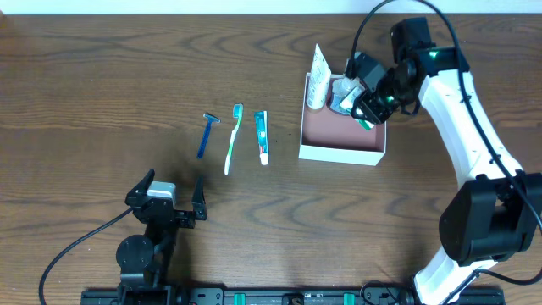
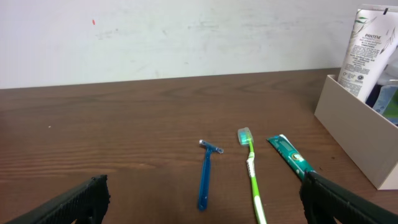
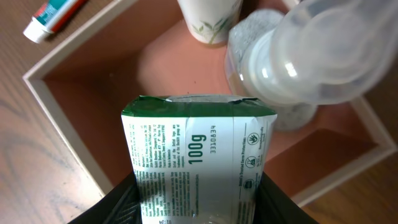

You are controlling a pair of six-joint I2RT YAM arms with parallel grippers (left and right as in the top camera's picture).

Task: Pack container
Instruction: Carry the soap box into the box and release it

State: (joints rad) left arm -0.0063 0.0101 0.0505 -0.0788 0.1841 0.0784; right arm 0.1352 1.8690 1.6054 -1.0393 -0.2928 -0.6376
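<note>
1. Right end effector point(image 1: 368, 106) was clamped on a green-and-white packet point(image 3: 199, 155) marked 100g. It held the packet above the container point(image 1: 339, 154), over the corner on the right arm's side.
2. Left end effector point(image 1: 169, 196) sat with its jaws wide and nothing between them. It was well above the desk point(image 1: 102, 85), well apart from the container on the left arm's side.
3. The container stood on the desk within the right arm's reach, white walls outside and dusty pink inside.
4. Done so far, as I judged it:
   - A white tube point(image 1: 318, 76) leaned upright in the container's far corner.
   - A clear bottle point(image 3: 311, 56) stood just beside the tube, inside the container.
   - Most of the pink floor was bare.
5. In hand: the packet was over the container but not yet set down. From the right wrist view I could not tell how far above the floor it hung.
6. Left to pack, by my count, were three things lying side by side on the desk, between the container and the left end effector. The toothpaste point(image 1: 262, 135) was nearest the container, then the green toothbrush point(image 1: 232, 140), then the blue razor point(image 1: 206, 134). I put the task at roughly halfway.
7. The desk was dark brown wood with a plain grain. A pale wall point(image 2: 186, 31) rose behind the desk's far edge, beyond the container.
</note>
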